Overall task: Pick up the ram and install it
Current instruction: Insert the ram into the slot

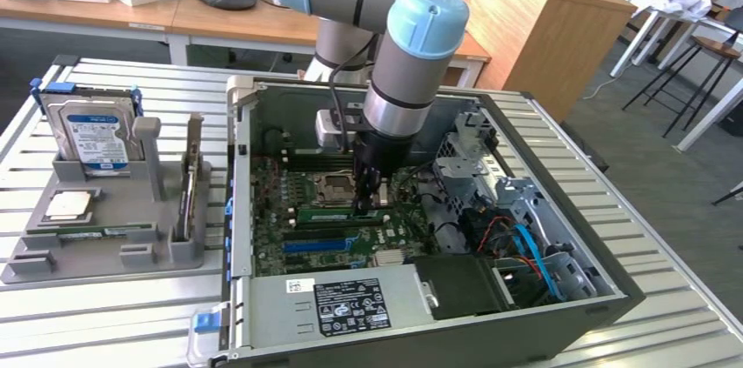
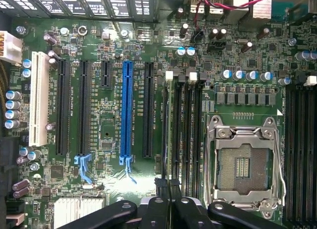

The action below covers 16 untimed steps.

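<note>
Setup: open grey steel computer case (image 1: 465, 340) lies on its side on the ribbed aluminium table (image 1: 104, 316), nearer the table edge at the exterior view's right. The arm reaches down into it from above.

Jaws: the gripper (image 1: 369, 205) is low over the green motherboard (image 2: 104, 140). Its two black fingers are drawn narrow, almost together, and pinch the top edge of the ram (image 1: 337, 214). In the wrist view the gripper (image 2: 166, 187) sits on one end of that edge.

The ram (image 2: 170, 130): thin green stick standing on edge in the outermost of the long black memory slots, just beside the square metal-framed CPU socket (image 2: 245, 164). Whether it is pressed fully home, I cannot tell.

Board: a bright blue expansion slot (image 2: 127, 110) and a white plastic slot (image 2: 38, 97) run parallel to the memory slots. A boxy silver power supply (image 1: 337, 303) with a black label fills the near end of the case.

Near the table edge at the exterior view's left: a grey moulded holder (image 1: 151, 255) carries an upright silver hard drive (image 1: 96, 133) with a blue-white label and an upright flat expansion card (image 1: 190, 181).
</note>
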Each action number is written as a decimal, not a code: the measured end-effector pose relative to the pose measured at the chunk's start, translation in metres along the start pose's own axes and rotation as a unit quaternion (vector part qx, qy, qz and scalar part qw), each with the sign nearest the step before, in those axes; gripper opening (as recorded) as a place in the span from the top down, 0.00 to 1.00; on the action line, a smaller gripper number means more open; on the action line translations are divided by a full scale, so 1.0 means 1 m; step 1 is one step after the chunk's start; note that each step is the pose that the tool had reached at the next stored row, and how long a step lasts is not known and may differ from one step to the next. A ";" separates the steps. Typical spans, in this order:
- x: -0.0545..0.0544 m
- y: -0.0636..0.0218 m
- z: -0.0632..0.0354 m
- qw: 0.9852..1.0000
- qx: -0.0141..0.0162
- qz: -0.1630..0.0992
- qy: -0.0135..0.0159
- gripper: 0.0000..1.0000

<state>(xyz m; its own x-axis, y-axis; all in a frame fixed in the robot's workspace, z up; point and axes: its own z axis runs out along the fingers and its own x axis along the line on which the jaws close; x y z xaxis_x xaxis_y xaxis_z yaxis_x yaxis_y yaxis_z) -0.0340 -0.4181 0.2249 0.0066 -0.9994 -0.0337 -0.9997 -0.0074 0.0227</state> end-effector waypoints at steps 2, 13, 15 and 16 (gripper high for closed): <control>0.000 0.0000 0.0000 1.000 0.000 0.000 0.000 0.88; 0.000 -0.0008 -0.0013 1.000 0.000 0.000 0.000 0.88; 0.000 -0.0008 -0.0020 1.000 0.000 0.000 0.000 0.88; 0.000 -0.0008 -0.0019 1.000 0.000 0.000 0.000 0.88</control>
<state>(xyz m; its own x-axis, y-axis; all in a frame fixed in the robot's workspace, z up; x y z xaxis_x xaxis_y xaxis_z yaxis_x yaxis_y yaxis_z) -0.0331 -0.4180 0.2268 0.0067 -0.9994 -0.0342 -0.9997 -0.0074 0.0227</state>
